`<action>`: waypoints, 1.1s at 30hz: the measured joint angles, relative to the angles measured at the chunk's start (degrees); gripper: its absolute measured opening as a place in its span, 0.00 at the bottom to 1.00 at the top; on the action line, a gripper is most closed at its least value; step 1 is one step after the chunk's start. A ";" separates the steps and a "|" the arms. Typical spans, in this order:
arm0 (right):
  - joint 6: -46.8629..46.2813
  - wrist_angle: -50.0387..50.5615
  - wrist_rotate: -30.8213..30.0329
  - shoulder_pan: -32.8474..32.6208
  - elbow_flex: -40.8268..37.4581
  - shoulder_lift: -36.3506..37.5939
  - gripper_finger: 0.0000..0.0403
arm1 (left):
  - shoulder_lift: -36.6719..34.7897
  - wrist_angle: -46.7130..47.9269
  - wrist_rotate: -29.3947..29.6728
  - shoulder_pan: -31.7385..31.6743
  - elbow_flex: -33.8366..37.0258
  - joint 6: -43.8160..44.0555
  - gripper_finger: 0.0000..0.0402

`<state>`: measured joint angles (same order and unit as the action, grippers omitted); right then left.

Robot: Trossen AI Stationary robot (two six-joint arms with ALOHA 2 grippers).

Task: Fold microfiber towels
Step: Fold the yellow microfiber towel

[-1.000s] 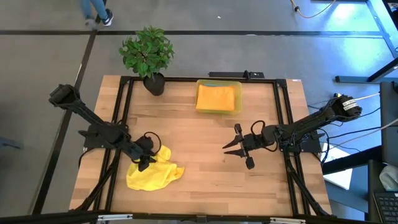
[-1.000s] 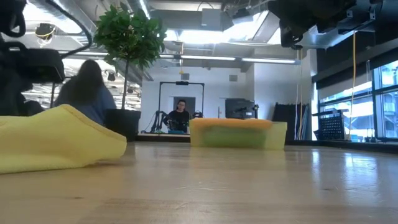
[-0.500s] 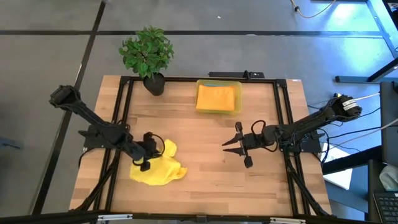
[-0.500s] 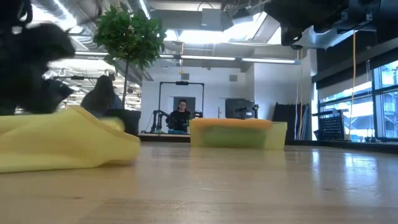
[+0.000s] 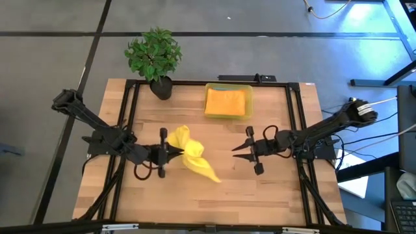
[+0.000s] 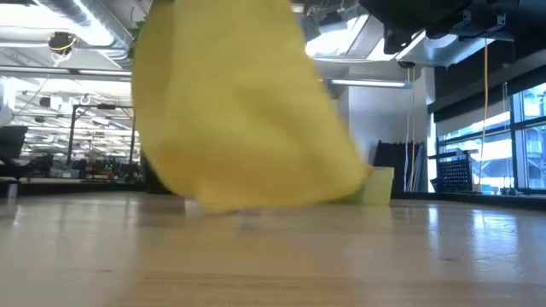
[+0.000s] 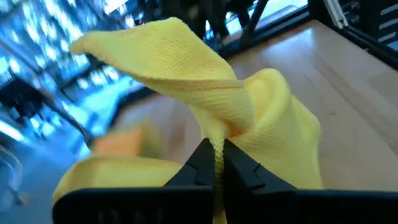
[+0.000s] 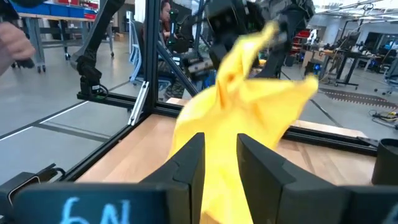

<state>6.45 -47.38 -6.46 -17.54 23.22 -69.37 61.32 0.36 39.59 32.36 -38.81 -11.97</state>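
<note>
The left gripper, now clamped on the yellow microfiber towel, has lifted it toward frame centre; right gripper unchanged, fingers apart.

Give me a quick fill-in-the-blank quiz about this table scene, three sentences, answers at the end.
1. The left tool is shut on the ____ towel.
2. The yellow bin holds an ____ towel.
3. The potted plant stands at the table's far ____ corner in the high view.

Missing words: yellow; orange; left
</note>
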 joint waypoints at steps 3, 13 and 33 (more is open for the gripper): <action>0.19 -2.54 0.00 0.00 0.08 -1.75 0.24 | 1.44 -1.20 0.25 -0.21 -2.08 -6.71 0.00; 1.45 0.60 0.36 0.43 12.04 -11.34 0.46 | 9.30 -2.70 0.30 -2.60 -2.84 -10.86 0.00; 1.25 7.12 13.41 4.73 21.90 -20.28 0.31 | 11.06 -5.40 0.20 0.26 -2.84 -11.17 0.00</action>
<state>7.70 -40.26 6.95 -12.81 45.12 -89.65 72.38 -5.05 39.79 32.62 -41.65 -23.14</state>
